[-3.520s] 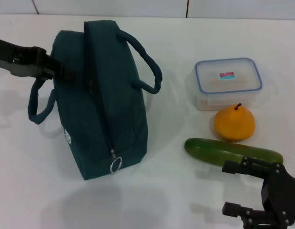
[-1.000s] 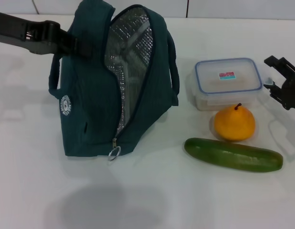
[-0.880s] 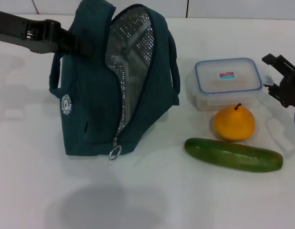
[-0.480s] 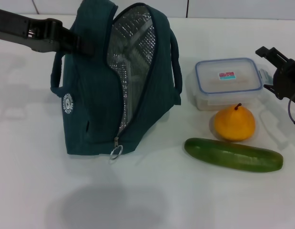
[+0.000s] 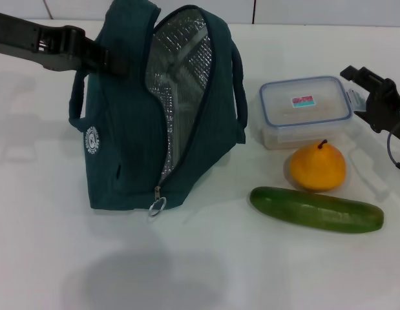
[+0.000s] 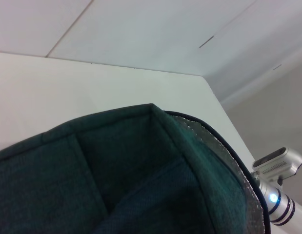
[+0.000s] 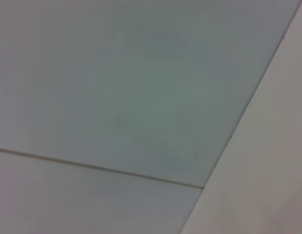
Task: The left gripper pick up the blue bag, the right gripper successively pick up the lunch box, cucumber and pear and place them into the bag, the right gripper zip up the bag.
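Items: 1 blue bag (image 5: 128, 129), 1 lunch box (image 5: 305, 111), 1 cucumber (image 5: 316, 209), 1 pear (image 5: 318, 166).

blue bag (image 5: 132, 142) teal, silver lining | pear (image 5: 318, 167) orange | cucumber (image 5: 316, 209) green

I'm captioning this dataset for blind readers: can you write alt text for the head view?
The left gripper holds the blue bag upright on a white table, its silver-lined mouth gaping open. To its right sit the lunch box, pear and cucumber, with the right gripper beside the lunch box.
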Controlling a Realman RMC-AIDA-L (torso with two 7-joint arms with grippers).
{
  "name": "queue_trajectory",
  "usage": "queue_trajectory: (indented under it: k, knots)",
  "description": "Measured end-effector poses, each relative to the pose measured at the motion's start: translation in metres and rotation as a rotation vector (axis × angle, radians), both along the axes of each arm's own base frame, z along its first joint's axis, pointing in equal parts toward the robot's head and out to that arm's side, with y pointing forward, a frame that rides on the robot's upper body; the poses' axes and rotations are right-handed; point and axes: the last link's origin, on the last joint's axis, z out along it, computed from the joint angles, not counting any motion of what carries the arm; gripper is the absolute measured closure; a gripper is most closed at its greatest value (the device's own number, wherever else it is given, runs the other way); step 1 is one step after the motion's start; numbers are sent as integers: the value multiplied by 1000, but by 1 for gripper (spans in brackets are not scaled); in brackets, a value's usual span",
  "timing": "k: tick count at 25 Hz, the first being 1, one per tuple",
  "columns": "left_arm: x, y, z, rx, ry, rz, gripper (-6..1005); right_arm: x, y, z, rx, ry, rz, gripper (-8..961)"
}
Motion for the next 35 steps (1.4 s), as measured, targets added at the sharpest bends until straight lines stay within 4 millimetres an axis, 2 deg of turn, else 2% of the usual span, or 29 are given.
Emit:
queue_trajectory:
  k: [9, 14, 20, 26, 35]
  knots:
    - [0, 0, 0, 2, 1, -4, 960, 2, 0, -1, -10, -58, 16, 433]
    - [0, 0, 0, 3, 3, -6, 960, 2, 0, -1, -10, -58, 16, 671]
    - [1, 0, 0, 3, 3, -11, 960, 2, 1, -1, -6, -59, 19, 833]
    - [3, 2, 0, 4, 3, -24, 960, 0, -2, 4, 32, -52, 54, 856]
    - [7, 3, -3, -4, -4, -34, 960, 6, -16, 28, 173, 22, 91, 856]
